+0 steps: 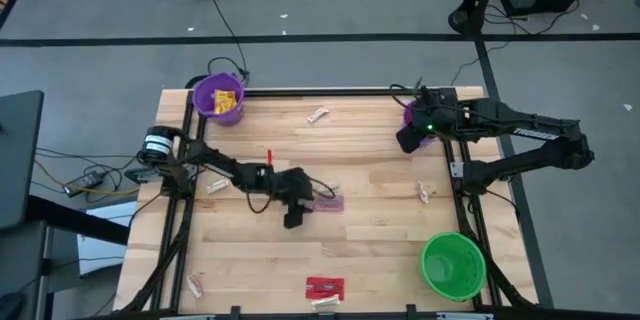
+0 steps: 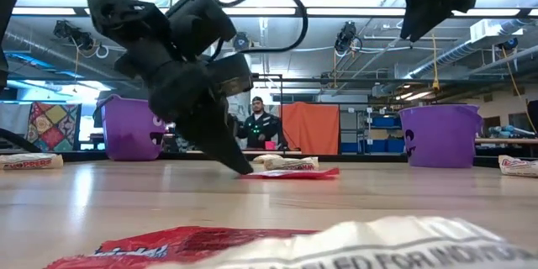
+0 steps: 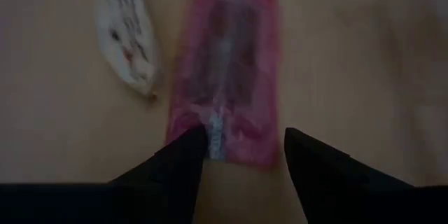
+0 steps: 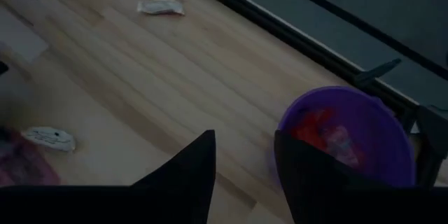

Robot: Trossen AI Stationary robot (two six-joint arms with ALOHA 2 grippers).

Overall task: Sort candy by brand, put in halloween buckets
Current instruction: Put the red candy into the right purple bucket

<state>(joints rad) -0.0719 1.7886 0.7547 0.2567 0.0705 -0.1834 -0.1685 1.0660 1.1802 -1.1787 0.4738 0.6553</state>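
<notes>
One pink candy wrapper (image 3: 225, 73) lies lengthwise at twelve o'clock from the left gripper (image 3: 241, 147), whose empty jaws gape over its near end.

A pale wooden table (image 1: 380, 190) carries two purple buckets (image 1: 218, 97), a green bucket (image 1: 453, 265), a pink candy (image 1: 328, 203), a red candy (image 1: 324, 285) and scattered cream wrappers (image 1: 318, 114).

An open industrial lab: exposed ceiling ducts (image 2: 471, 50), loose floor cables (image 1: 215, 20), storage shelving (image 2: 374, 130) behind
</notes>
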